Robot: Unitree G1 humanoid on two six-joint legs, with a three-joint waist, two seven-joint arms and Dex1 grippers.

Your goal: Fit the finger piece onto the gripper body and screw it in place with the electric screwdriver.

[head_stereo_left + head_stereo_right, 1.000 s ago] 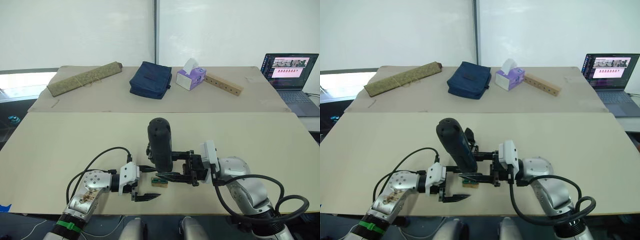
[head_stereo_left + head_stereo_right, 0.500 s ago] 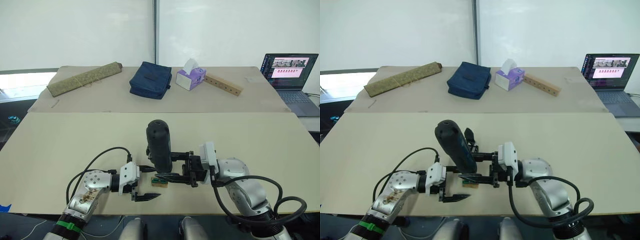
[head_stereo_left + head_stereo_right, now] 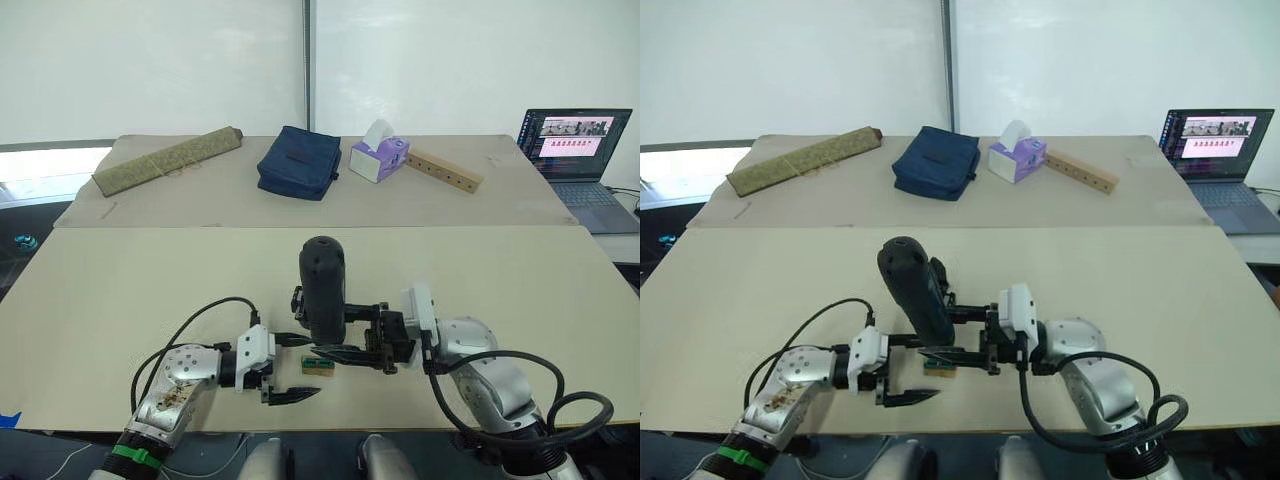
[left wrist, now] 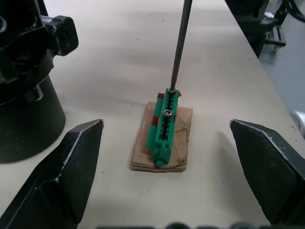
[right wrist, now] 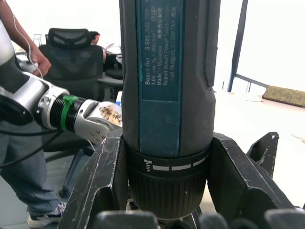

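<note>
The electric screwdriver [image 3: 322, 290] stands upright near the table's front edge, with my right gripper [image 3: 345, 340] shut on its lower barrel [image 5: 167, 95]. Its thin metal bit [image 4: 178, 47] comes down onto a screw in the top of a small green-and-tan block [image 4: 164, 124]. My left gripper [image 3: 305, 366] is open, one finger on each side of that block and not touching it. The gripper body [image 4: 28, 71] stands just behind the screwdriver, its pointed finger [image 3: 938, 272] sticking up. I cannot pick out the finger piece.
On the far table lie a rolled green mat [image 3: 170, 158], a navy bag [image 3: 298, 160], a tissue box [image 3: 378, 155] and a wooden bar with holes [image 3: 445, 170]. A laptop [image 3: 575, 140] is at far right. A person [image 5: 19, 71] stands by an office chair [image 5: 78, 52].
The screwdriver's top has swayed slightly left and back right in my right gripper. My left gripper has stayed around the block.
</note>
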